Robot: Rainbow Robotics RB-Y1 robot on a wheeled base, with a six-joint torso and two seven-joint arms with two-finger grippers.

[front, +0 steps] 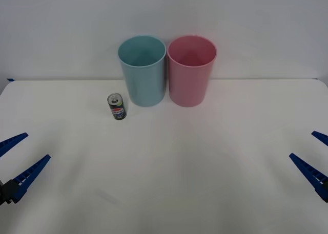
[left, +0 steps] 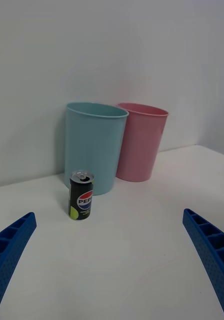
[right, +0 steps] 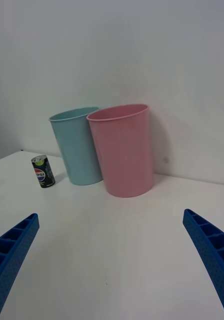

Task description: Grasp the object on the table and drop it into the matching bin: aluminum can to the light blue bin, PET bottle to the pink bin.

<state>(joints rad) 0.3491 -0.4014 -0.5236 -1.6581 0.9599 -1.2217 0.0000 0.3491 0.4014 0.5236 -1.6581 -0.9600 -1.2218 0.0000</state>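
Dark aluminum can (front: 117, 107) upright on table (front: 169, 172), silver top up, beside light blue bin (front: 143, 70). Left gripper (front: 15, 160) and right gripper (front: 313, 160) raised at edges, fingers wide apart.

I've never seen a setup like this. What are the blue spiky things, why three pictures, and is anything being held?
It is a two-armed robot. The blue ribbed pieces are its jaws: the left gripper and right gripper, both open and holding nothing. One picture looks down from above the arms; the other two come from cameras on each wrist. On the white table stand a small dark can, a light blue bin beside it, and a pink bin next to that.
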